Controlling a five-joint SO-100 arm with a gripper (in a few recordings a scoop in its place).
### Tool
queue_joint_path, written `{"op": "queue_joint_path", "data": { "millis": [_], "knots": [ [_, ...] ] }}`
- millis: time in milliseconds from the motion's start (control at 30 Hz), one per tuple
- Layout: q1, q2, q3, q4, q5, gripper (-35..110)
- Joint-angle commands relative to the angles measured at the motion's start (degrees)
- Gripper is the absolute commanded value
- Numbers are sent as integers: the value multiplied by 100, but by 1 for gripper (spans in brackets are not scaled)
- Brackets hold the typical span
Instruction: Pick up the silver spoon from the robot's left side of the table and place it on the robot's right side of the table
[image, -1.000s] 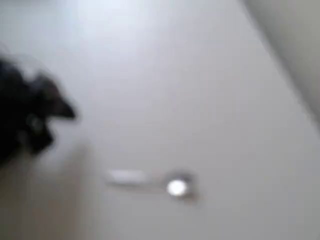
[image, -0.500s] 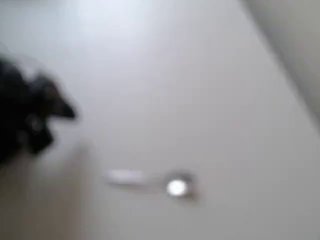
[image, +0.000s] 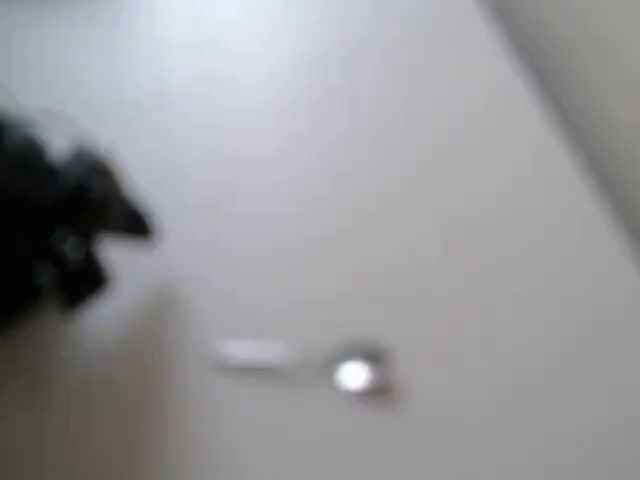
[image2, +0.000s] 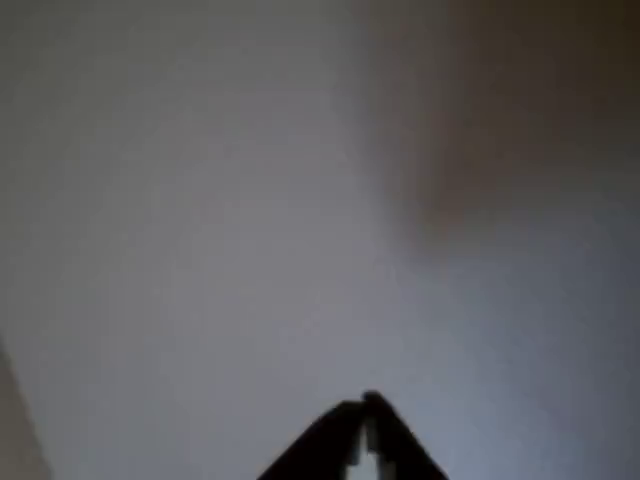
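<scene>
The overhead view is blurred. The silver spoon (image: 310, 365) lies flat on the white table (image: 350, 180), low in the picture, with its shiny bowl to the right and its handle pointing left. My black gripper (image: 125, 220) is at the left edge, well apart from the spoon and up-left of it. In the wrist view the two dark fingertips (image2: 385, 425) meet in a point at the bottom, so the gripper (image2: 366, 405) is shut with nothing in it, over bare table.
The table's edge (image: 560, 110) runs diagonally across the upper right of the overhead view. A soft shadow (image2: 490, 130) darkens the upper right of the wrist view.
</scene>
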Motion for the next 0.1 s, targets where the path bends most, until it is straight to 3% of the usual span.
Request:
{"op": "queue_joint_path", "data": {
  "millis": [0, 67],
  "knots": [
    [79, 0, 0, 0, 26, -2],
    [79, 0, 0, 0, 26, -2]
  ]
}}
